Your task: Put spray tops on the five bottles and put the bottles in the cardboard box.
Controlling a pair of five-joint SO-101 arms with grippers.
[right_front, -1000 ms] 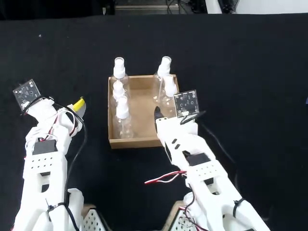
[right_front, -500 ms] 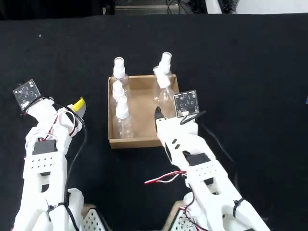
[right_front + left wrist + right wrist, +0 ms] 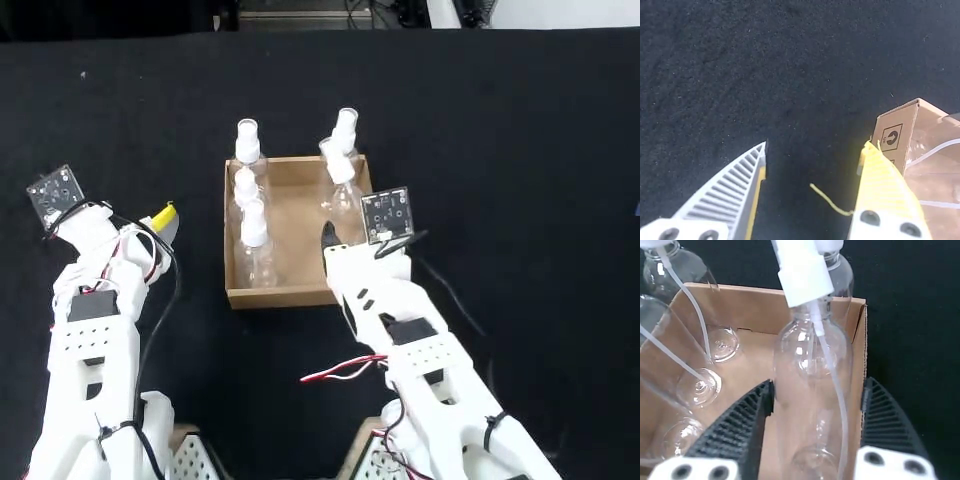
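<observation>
Black table (image 3: 910, 315): right pincer (image 3: 819, 386) gapes around a tilted bottle (image 3: 805, 347) inside the cardboard box (image 3: 740, 305).

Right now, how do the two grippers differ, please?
The left gripper has a yellow and a pale grey finger; the right gripper has black ones. The left hangs over bare table beside the box; the right is over the box with a bottle between its fingers. Both are open.
</observation>
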